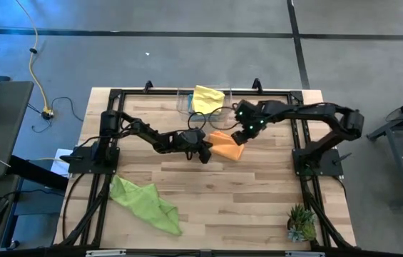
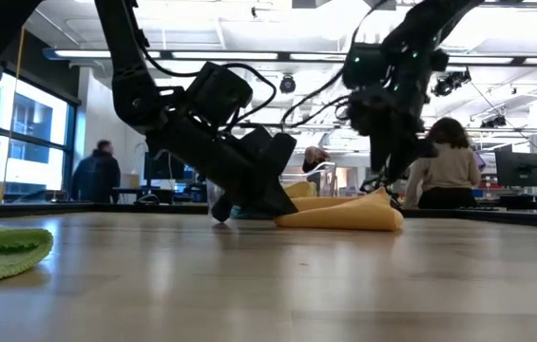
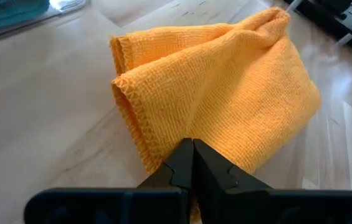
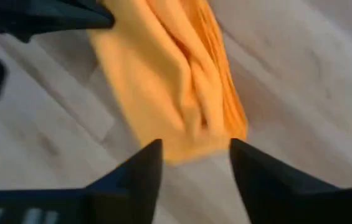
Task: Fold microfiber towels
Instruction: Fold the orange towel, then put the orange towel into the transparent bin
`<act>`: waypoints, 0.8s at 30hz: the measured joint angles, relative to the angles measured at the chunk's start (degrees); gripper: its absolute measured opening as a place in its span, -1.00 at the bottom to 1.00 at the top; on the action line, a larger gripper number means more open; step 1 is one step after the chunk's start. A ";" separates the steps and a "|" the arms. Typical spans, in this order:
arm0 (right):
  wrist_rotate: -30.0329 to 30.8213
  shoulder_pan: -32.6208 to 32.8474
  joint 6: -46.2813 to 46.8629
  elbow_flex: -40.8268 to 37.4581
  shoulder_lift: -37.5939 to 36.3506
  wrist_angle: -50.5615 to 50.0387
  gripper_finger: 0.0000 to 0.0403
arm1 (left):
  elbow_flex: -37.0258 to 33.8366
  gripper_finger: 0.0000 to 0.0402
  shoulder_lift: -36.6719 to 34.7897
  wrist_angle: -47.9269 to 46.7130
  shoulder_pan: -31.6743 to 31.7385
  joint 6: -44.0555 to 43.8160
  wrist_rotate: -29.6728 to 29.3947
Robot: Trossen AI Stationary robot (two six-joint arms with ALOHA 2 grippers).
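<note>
Jaws of the left gripper (image 3: 193,163) are closed, pressed tip to tip on the near hem of the orange towel (image 3: 225,93), as the left wrist view shows close up; whether they pinch the cloth or only press on it cannot be told. Jaws of the right gripper (image 4: 194,155) stand apart, hanging just over the other end of the same towel without holding it. From above, the orange towel (image 1: 227,145) lies folded a little behind the middle of the worktop (image 1: 244,200), with the left gripper (image 1: 204,151) at its left edge and the right gripper (image 1: 242,133) at its back right. The high view shows the yellow towel (image 1: 208,98) at the worktop's back edge, draped over a clear plastic bin (image 1: 185,101), the lime green towel (image 1: 144,202) crumpled near the front left corner, and a small spiky plant (image 1: 301,223) near the front right corner. The level view shows the orange towel (image 2: 344,213) lying low and flat on the wood, a strip of the green towel (image 2: 2,249) at the side, and people in the room behind. A teal cloth (image 3: 7,11) shows at the corner of the left wrist view. Bare wood lies open across the front middle and the right side of the worktop.
</note>
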 joint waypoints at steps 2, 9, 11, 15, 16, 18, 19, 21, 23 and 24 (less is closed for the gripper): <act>-1.14 -0.34 3.33 -1.35 -2.19 -2.03 0.06 | 0.02 -1.00 -0.02 -0.11 0.00 0.00 0.20; 0.11 3.77 25.31 -14.97 -7.70 13.36 0.29 | 0.04 -1.00 -0.04 -0.31 0.00 0.00 0.24; 0.78 5.36 32.48 -18.54 -8.38 22.07 0.30 | 0.04 -1.00 -0.04 -0.34 0.00 0.00 0.44; 7.74 7.88 41.65 -22.90 -7.67 28.98 0.30 | 0.04 -1.00 -0.07 -0.36 0.00 0.01 0.48; 9.68 8.24 43.00 -23.21 -7.48 29.21 0.30 | 0.04 -1.00 -0.05 -0.38 0.00 0.02 0.50; 13.27 8.58 44.65 -23.45 -6.87 29.27 0.30 | 0.10 -1.00 -0.07 -0.44 0.00 0.02 0.61; 14.34 8.62 45.13 -23.48 -6.41 29.51 0.30 | 0.11 -1.00 -0.07 -0.44 0.00 0.02 0.61; 14.70 8.59 45.14 -23.56 -5.57 31.81 0.30 | 0.11 -1.00 -0.07 -0.44 0.00 0.03 0.61; 14.74 8.59 44.78 -23.49 -4.29 36.62 0.30 | 0.11 -1.00 -0.07 -0.44 0.00 0.23 0.61; 14.91 8.59 44.69 -23.46 -3.98 37.57 0.30 | 0.11 -1.00 -0.07 -0.44 0.00 0.46 0.62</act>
